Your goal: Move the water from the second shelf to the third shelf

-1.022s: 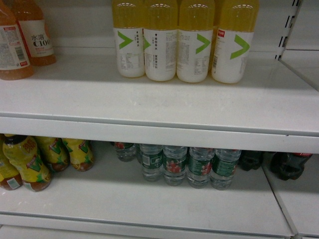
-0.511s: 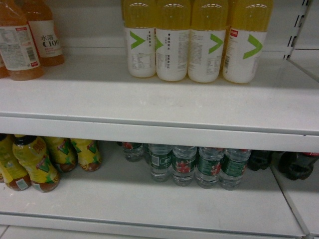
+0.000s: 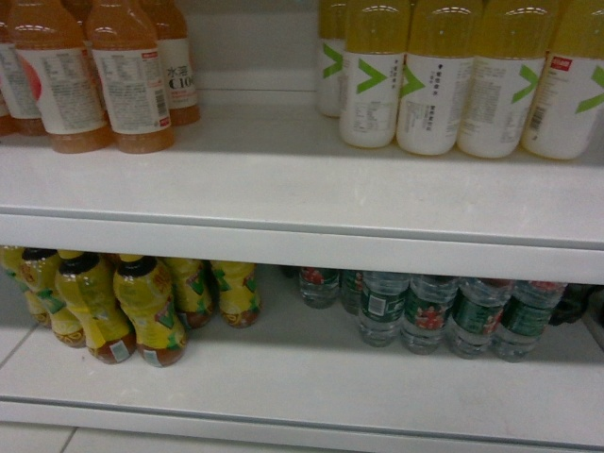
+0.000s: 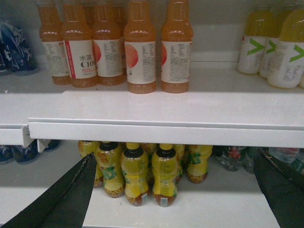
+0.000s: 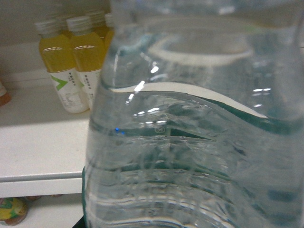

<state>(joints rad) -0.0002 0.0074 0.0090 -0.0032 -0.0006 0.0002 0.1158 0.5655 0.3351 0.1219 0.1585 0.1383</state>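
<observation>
A clear ribbed water bottle [image 5: 199, 142] fills the right wrist view, close to the lens, with a green label edge low on its left. It hangs in front of the upper white shelf [image 5: 38, 137], and my right gripper's fingers are hidden behind it. Several more water bottles [image 3: 429, 311] with green labels stand on the lower shelf [image 3: 311, 387] in the head view. My left gripper [image 4: 175, 156] is open, its dark fingers [image 4: 71, 194] wide apart in front of the yellow tea bottles. Neither gripper shows in the head view.
On the upper shelf [image 3: 283, 179] stand orange drink bottles [image 3: 132, 85] at left and yellow bottles with green chevrons [image 3: 434, 85] at right. Yellow tea bottles [image 3: 142, 311] crowd the lower left. Dark cola bottles [image 3: 571, 302] sit at the far right. Blue bottles [image 4: 16, 47] stand far left.
The head view has swung left: everything on the shelves has slid right in the frame, and more orange and tea bottles have come in at the left.
</observation>
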